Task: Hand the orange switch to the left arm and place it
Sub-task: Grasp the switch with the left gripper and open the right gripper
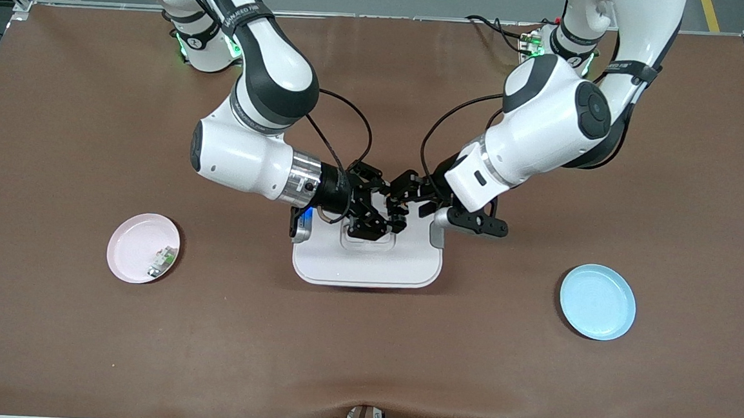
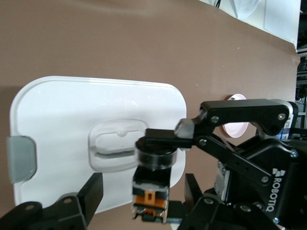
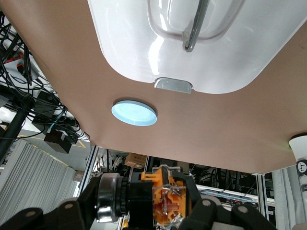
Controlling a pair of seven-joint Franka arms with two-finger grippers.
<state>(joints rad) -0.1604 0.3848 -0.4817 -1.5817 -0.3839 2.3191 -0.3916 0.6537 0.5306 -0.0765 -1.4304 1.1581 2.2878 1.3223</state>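
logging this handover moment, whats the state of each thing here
orange switch: held in the air over the box, between both end effectors
right end effector: shut on the orange switch
left end effector: open, fingers either side of the switch
box: lid on, flat on the table
pink plate: holds a small green-and-white part
blue plate: empty

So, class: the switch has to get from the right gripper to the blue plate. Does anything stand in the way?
The right gripper holds the orange switch over the box. The left gripper is around it, not yet shut. Past the box, only bare table shows before the blue plate.
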